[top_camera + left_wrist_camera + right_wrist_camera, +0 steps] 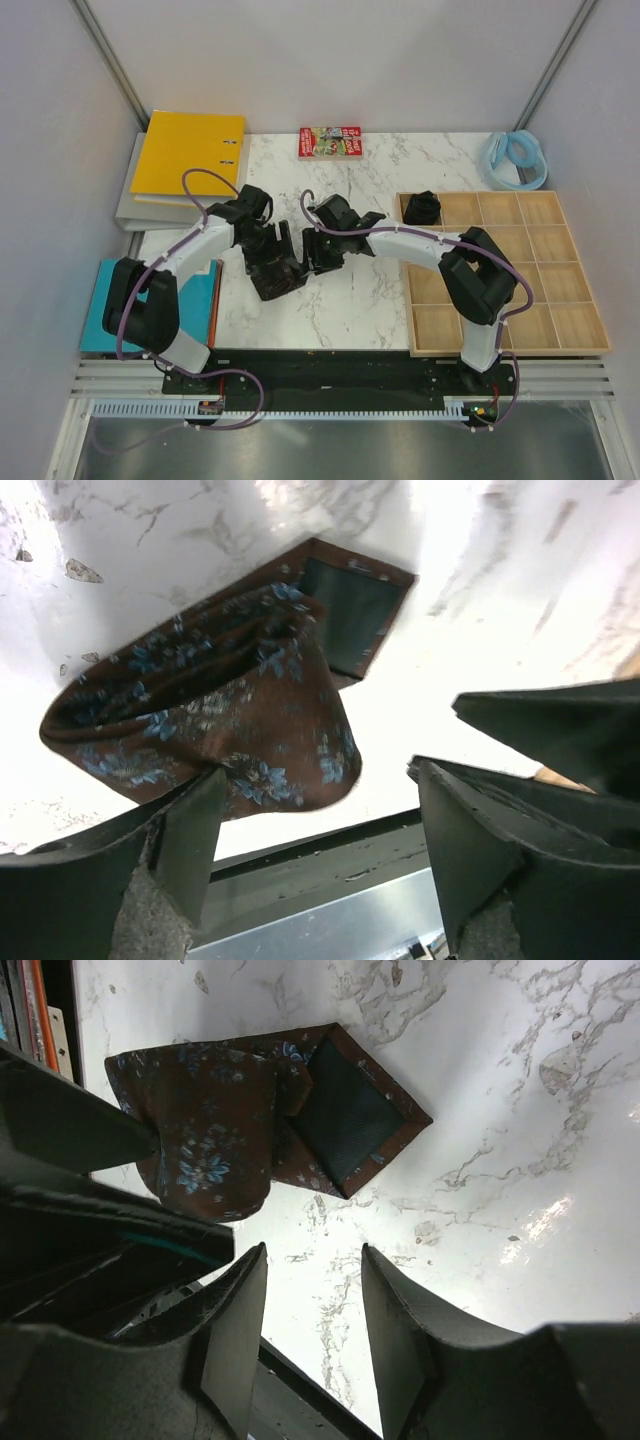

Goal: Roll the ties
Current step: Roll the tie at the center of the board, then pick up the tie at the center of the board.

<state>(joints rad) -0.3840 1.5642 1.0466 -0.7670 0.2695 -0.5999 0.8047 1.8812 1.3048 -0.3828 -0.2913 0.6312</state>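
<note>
Where the left gripper (315, 780) overlaps it, the tie (200, 710) is hidden.

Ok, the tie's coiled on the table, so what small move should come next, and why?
Probably bring the right gripper over the tie to grasp it: the coil lies free beside its open jaws, the left gripper is open too, and another coil already sits in the tray.

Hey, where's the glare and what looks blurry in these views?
Top external: even light, sharp, tie just a dark lump. Left wrist: marble table blown out white, gripper fingers soft-edged. Right wrist: glare lower right, tie's floral print crisp.
</note>
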